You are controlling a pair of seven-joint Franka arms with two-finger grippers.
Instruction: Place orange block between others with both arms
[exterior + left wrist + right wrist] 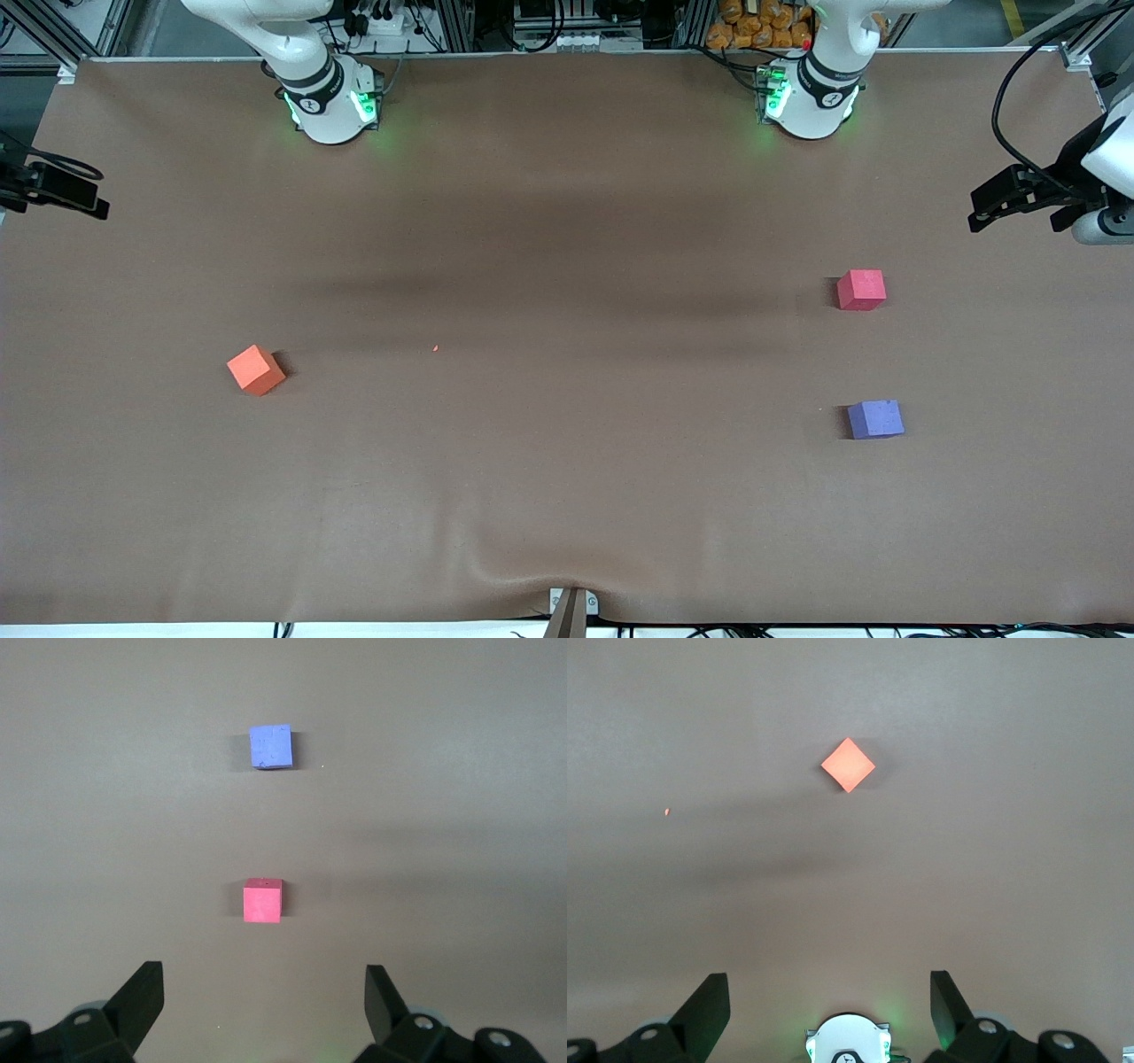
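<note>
The orange block (pixel 256 369) (pixel 848 765) lies alone toward the right arm's end of the table, turned corner-on. The red-pink cube (pixel 860 290) (pixel 262 901) and the purple cube (pixel 875 419) (pixel 271 747) sit apart toward the left arm's end, the purple one nearer the front camera, with a bare gap between them. In its wrist view my left gripper (pixel 264 979) hangs open and empty high over the table, short of the red-pink cube. My right gripper (pixel 828 986) is open and empty too, high over the table. Both hands show at the edges of the front view.
The brown mat (pixel 567 496) covers the whole table, with a wrinkle at its front edge. A tiny orange speck (pixel 435 348) lies near the middle. My black grippers hang high over the table (pixel 53 190) (pixel 1019 195). The arm bases (pixel 332 102) (pixel 808 97) glow green.
</note>
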